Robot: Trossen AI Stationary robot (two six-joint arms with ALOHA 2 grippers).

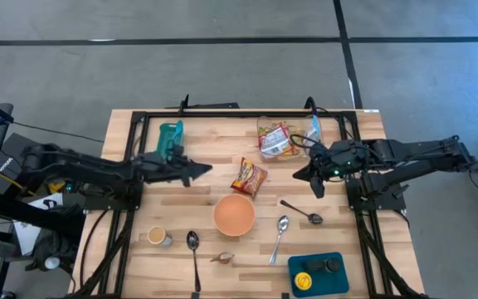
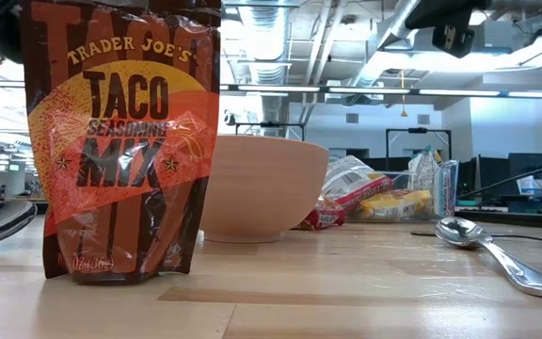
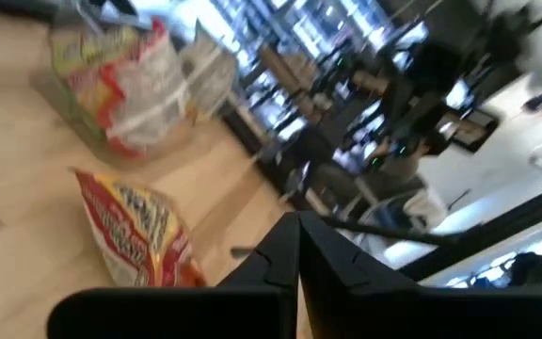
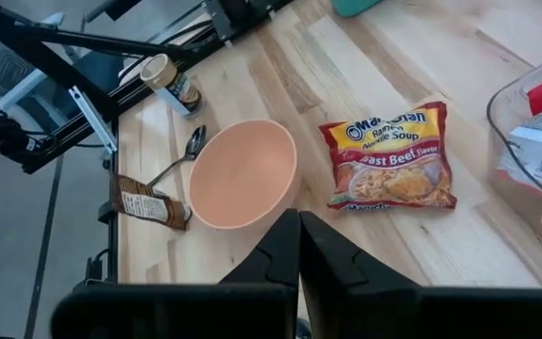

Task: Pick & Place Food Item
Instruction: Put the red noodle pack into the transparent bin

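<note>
Table: light wooden slatted table [image 1: 197, 199] with a black frame.
Food item: red and yellow ramen soup packet [image 1: 248, 176] lies flat near the table's middle, just behind the peach round bowl [image 1: 234, 214].
Left claw: left claw [image 1: 206, 169] clenched and empty, hovering to the left of the packet, tips pointing at it, apart from it.
Right claw: right claw [image 1: 299, 175] clenched and empty, to the right of the packet, beside the clear plastic container of packets [image 1: 286, 138].
Other items: brown taco seasoning pouch [image 2: 120, 141] stands upright near the front edge; metal spoon [image 1: 280, 235] lies right of the bowl.
</note>
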